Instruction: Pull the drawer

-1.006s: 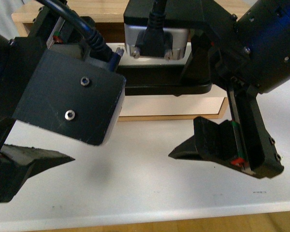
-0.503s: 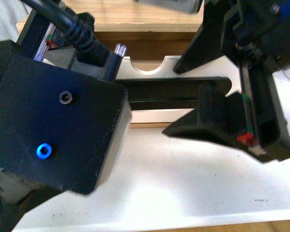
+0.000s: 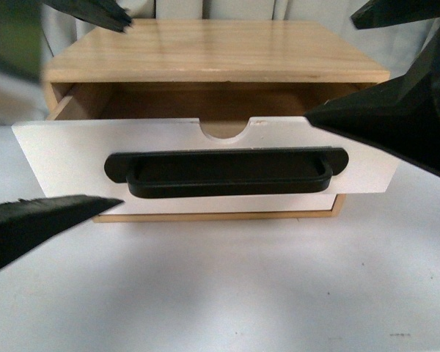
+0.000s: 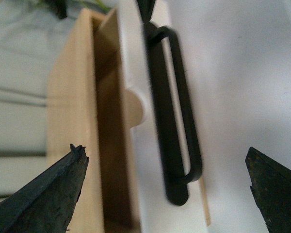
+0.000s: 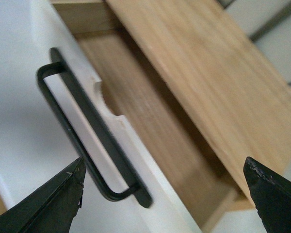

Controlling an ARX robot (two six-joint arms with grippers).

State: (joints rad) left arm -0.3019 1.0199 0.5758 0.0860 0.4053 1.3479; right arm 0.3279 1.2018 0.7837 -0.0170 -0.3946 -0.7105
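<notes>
The drawer [image 3: 59, 154] stands partly pulled out of its wooden case [image 3: 213, 48], with a gap behind the white front. Its long black bar handle [image 3: 227, 172] runs under the half-round notch [image 3: 225, 128]. My left gripper [image 3: 127, 111] is open, its fingers wide apart in front of the handle's left end and touching nothing. My right gripper [image 3: 328, 66] is open near the right end, also empty. In the left wrist view the handle [image 4: 177, 111] lies between the spread fingers of the gripper [image 4: 165, 149]. The right wrist view shows the handle [image 5: 87, 111] and the drawer's wooden inside [image 5: 150, 121] beyond the open gripper [image 5: 164, 164].
The case stands on a white table [image 3: 242, 293]. Pale curtains hang behind the case. In the front view a small dark mark [image 3: 396, 334] lies on the table near the front right.
Both arms, which filled the front view and hid most of the drawer, have drawn off to the picture's edges. The whole handle and most of the drawer front now show.
</notes>
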